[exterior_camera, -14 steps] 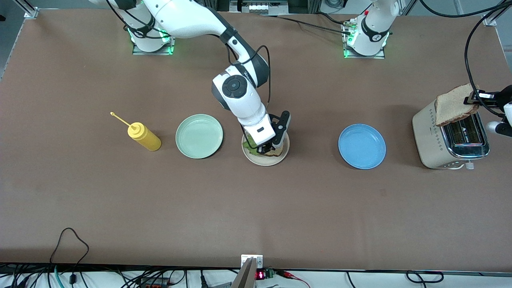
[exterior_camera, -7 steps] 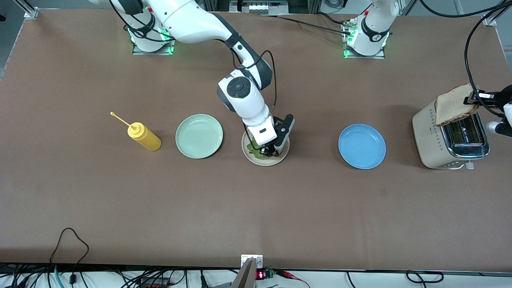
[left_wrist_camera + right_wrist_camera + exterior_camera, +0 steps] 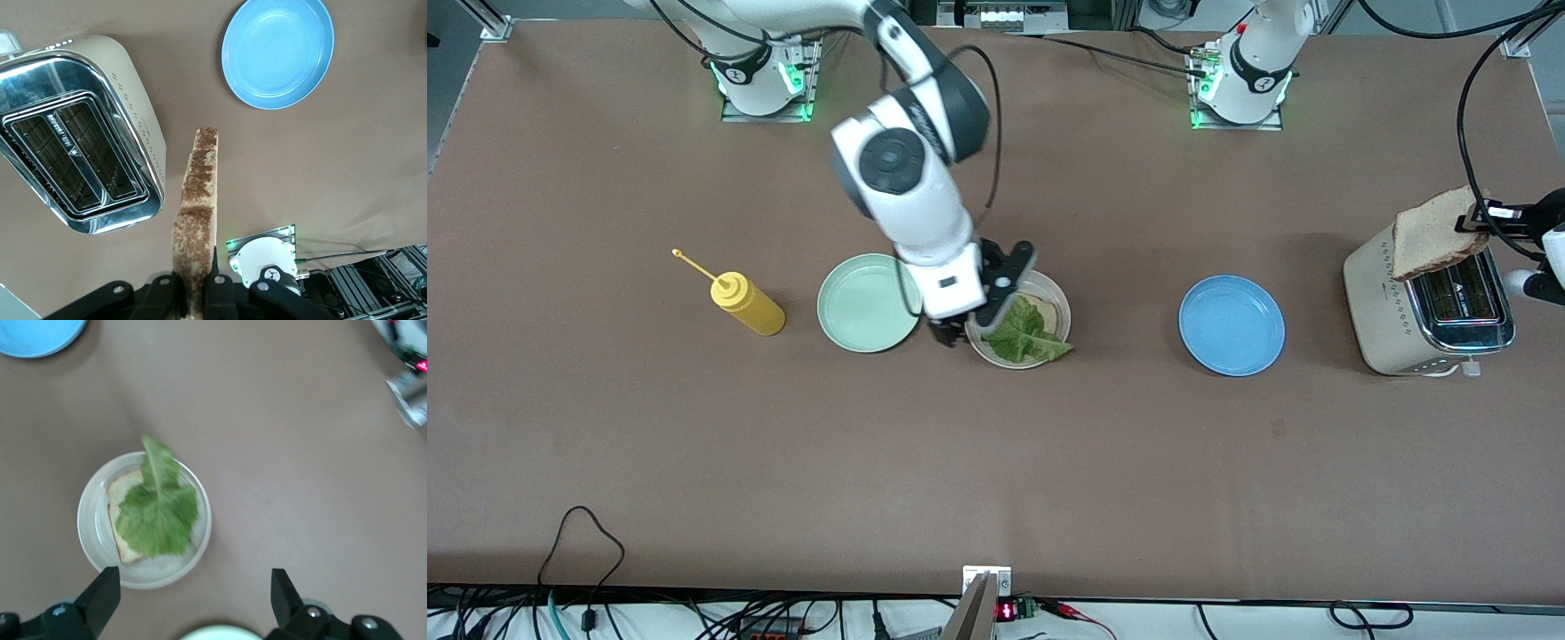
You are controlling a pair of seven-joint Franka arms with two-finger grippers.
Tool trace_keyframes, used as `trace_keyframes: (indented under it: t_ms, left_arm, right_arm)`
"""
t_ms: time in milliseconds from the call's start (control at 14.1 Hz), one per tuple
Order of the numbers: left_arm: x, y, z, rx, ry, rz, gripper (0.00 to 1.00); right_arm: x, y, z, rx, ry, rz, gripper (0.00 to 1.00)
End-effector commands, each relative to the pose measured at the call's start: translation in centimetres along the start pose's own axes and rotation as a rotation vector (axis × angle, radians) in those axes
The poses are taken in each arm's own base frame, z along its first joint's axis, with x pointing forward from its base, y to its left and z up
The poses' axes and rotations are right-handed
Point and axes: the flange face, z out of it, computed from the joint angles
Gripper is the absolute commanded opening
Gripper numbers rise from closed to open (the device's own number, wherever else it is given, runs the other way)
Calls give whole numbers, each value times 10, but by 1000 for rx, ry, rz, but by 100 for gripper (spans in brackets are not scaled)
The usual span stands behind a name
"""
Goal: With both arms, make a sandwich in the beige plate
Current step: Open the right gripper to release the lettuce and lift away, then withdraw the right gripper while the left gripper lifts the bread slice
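The beige plate [image 3: 1007,362] sits mid-table with one bread slice [image 3: 1053,310] on it and a ruffled green lettuce leaf [image 3: 1024,334] lying on that slice. My right gripper [image 3: 959,332] is open and empty, up in the air over the gap between the beige plate and the mint-green plate. The right wrist view shows the plate [image 3: 90,540], the slice [image 3: 122,495], the lettuce [image 3: 158,511] and the gripper [image 3: 193,597]. My left gripper [image 3: 1480,220] is shut on a second bread slice [image 3: 1432,233], held on edge above the toaster [image 3: 1427,307]. The slice [image 3: 197,213] also shows in my left gripper [image 3: 197,297].
A mint-green plate [image 3: 869,302] lies beside the beige plate toward the right arm's end, with a yellow mustard bottle [image 3: 745,302] past it. A blue plate [image 3: 1232,324] lies between the beige plate and the toaster. The toaster's slots [image 3: 80,153] are empty.
My right gripper has let go of the lettuce, risen and drawn back toward the mint-green plate. The lettuce now lies on the bread. The left arm has not moved.
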Motion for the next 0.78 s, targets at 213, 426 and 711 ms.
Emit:
trace_keyframes:
  t_ms: [213, 426, 711]
  left_arm:
    - [-1, 16, -4, 30, -26, -15, 1]
    - [5, 43, 0, 16, -59, 32, 1]
    - [28, 88, 17, -127, -82, 4, 1]
  right_arm:
    - [-50, 65, -62, -16, -65, 426, 100]
    - [-74, 85, -71, -50, -103, 867, 100]
    - [-130, 146, -97, -152, -136, 1000, 100]
